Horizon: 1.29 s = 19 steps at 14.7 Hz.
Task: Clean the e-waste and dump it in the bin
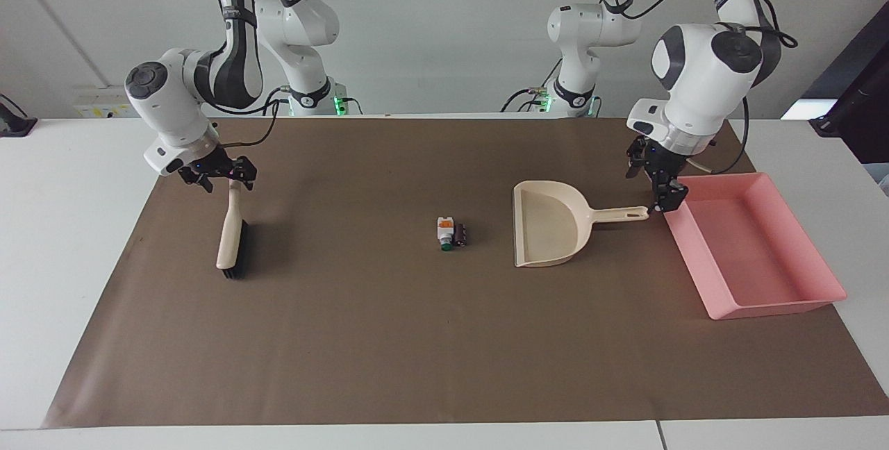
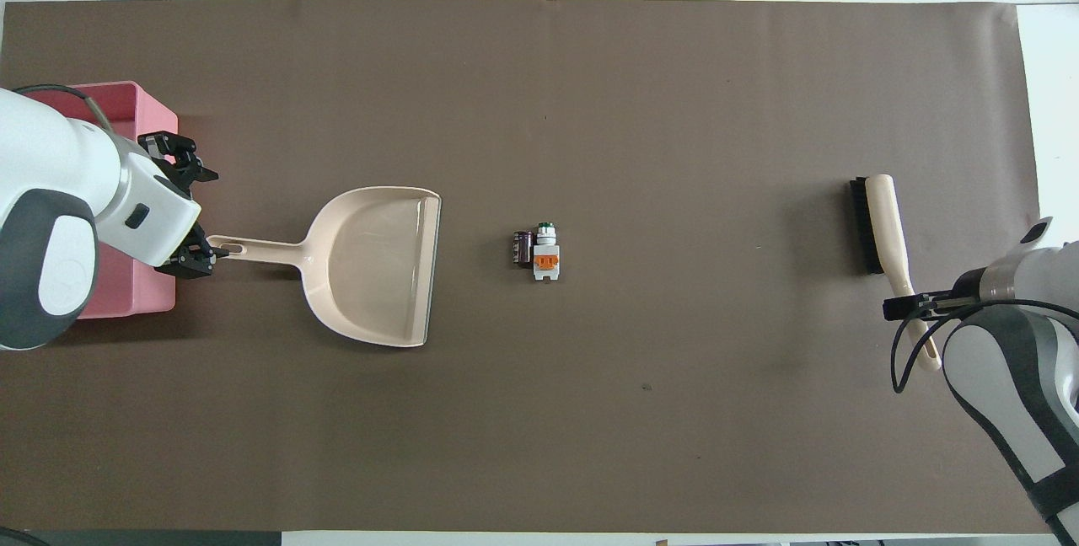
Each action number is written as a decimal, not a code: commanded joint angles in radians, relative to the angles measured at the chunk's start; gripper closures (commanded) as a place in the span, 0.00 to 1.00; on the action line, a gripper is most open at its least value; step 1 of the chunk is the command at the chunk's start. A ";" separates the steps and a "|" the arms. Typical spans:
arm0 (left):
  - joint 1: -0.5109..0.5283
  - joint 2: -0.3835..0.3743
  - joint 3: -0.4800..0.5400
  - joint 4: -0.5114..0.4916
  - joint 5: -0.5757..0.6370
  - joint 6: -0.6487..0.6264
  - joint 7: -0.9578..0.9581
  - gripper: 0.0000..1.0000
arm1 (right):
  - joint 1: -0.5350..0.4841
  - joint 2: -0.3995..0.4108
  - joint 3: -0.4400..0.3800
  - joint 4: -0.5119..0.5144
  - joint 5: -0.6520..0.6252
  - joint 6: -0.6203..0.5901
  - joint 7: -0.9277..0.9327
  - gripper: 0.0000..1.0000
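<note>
- Brown paper mat (image 1: 389, 339) carried everything; nothing had been swept, so the task stood at its opening.
- The e-waste (image 1: 451, 233) lay mid-mat, the white piece (image 1: 444, 230) touching the maroon cylinder (image 1: 460, 233).
- In the facing view the cream dustpan (image 1: 549, 224) sat at three o'clock of the e-waste. The pink bin (image 1: 689, 250) sat farther along at three, with nothing in it, and the brush (image 1: 231, 238) at nine.
- The left gripper (image 1: 656, 186) hung at the dustpan's handle tip, fingers apart, holding nothing.
- The right gripper (image 1: 223, 176) sat over the brush's handle end, fingers spread, not gripping.
- Left to do, I judged: grasp both tools, sweep, tip into the bin.
</note>
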 commanded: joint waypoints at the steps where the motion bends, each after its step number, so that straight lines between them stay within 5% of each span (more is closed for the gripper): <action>1: -0.011 -0.004 0.012 -0.071 -0.003 0.066 0.063 0.01 | -0.015 -0.004 0.007 -0.025 0.007 0.049 -0.025 0.02; 5: -0.017 0.052 0.011 -0.101 -0.003 0.119 0.191 0.01 | -0.015 -0.001 0.007 -0.028 0.007 0.051 -0.031 0.12; 11: -0.016 0.105 0.011 -0.166 -0.003 0.221 0.156 0.01 | -0.015 -0.001 0.008 -0.035 0.007 0.049 -0.034 0.42; 15: -0.019 0.107 0.009 -0.166 -0.004 0.207 0.129 0.01 | -0.006 0.001 0.008 -0.026 0.008 0.037 -0.013 0.96; 19: -0.023 0.104 0.008 -0.164 -0.024 0.168 0.109 0.10 | 0.000 0.016 0.020 0.050 0.013 -0.042 0.021 1.00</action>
